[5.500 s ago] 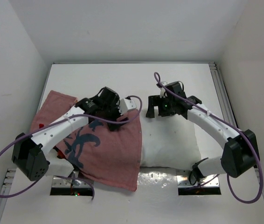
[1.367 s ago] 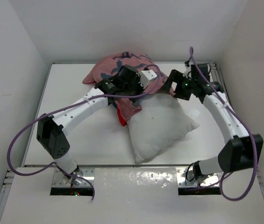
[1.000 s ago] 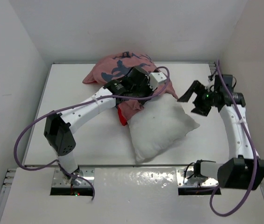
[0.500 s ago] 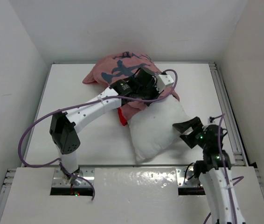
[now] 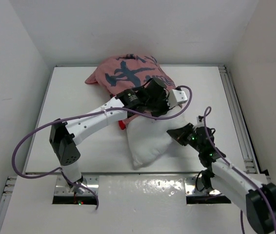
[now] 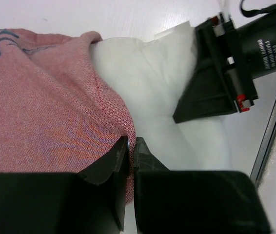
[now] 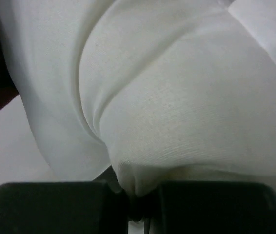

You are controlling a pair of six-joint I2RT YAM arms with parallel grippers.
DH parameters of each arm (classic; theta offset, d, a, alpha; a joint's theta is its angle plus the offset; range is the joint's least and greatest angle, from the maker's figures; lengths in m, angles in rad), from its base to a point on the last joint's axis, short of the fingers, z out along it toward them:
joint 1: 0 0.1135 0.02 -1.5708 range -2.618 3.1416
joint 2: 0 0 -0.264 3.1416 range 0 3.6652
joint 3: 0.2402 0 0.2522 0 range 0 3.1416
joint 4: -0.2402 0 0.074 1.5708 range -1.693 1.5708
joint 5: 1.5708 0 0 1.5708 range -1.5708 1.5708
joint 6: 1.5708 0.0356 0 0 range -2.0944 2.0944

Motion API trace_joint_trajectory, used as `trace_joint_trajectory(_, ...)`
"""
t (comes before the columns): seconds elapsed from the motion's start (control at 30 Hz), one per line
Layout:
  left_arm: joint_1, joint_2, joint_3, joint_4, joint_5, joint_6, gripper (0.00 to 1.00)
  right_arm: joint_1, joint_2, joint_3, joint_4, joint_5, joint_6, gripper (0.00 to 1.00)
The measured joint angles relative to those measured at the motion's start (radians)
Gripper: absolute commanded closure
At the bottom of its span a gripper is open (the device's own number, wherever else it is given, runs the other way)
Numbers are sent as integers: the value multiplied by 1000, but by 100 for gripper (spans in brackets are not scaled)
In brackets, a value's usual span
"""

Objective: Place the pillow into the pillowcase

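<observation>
The red-orange pillowcase [image 5: 128, 74] lies bunched at the back of the table, its open edge drawn over the top end of the white pillow [image 5: 147, 140]. My left gripper [image 5: 165, 106] is shut on that edge, pinching the red weave [image 6: 45, 112] between its fingertips at the hem [image 6: 130, 144], next to the pillow [image 6: 143, 78]. My right gripper [image 5: 176, 132] is shut on the pillow's right side. In the right wrist view a fold of white pillow cloth [image 7: 177, 97] is squeezed between its jaws [image 7: 138, 195]. The part of the pillow inside the pillowcase is hidden.
White walls enclose the table [image 5: 69, 97] on the left, back and right. A metal rail [image 5: 238, 122] runs along the right edge. A small red scrap [image 5: 122, 125] shows by the pillow's left side. My right gripper's black body [image 6: 226, 73] shows close ahead in the left wrist view.
My right arm moved slightly nearer and lower beside the pillow's right side and its jaws closed on the pillow. The left gripper carried the pillowcase edge right and up.
</observation>
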Motion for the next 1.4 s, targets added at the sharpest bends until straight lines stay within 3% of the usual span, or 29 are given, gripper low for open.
trace_joint_trajectory(0.1,0,2,27,-38,-2,8,100,25,74,105,-13,5,-47,100)
trace_joint_trajectory(0.33,-12,79,525,-155,-83,58,100,66,89,635,-145,113,-274,100)
trace_joint_trajectory(0.5,-79,-2,613,-71,-177,98,100,110,207,995,-154,165,-409,100)
trace_joint_trajectory(0.77,-87,15,784,-59,-334,132,100,183,417,1236,-132,251,-514,100)
trace_joint_trajectory(0.9,-87,42,799,-50,-439,191,100,190,531,1325,-174,306,-546,100)
trace_joint_trajectory(1.17,-87,85,809,-63,-553,315,100,174,658,1331,-237,358,-540,98)
trace_joint_trajectory(1.2,-87,78,787,-58,-563,322,100,167,669,1330,-235,337,-540,91)
trace_joint_trajectory(1.23,-85,68,755,-47,-569,327,100,163,678,1331,-231,315,-544,68)
trace_joint_trajectory(1.3,-81,26,639,-7,-582,340,100,154,702,1350,-250,244,-578,33)
trace_joint_trajectory(1.33,-77,14,600,5,-591,346,100,152,715,1372,-277,214,-598,8)
trace_joint_trajectory(1.37,-71,5,569,22,-600,350,100,149,724,1389,-305,198,-612,1)
trace_joint_trajectory(1.4,-58,-5,546,40,-611,357,100,142,731,1409,-352,189,-640,1)
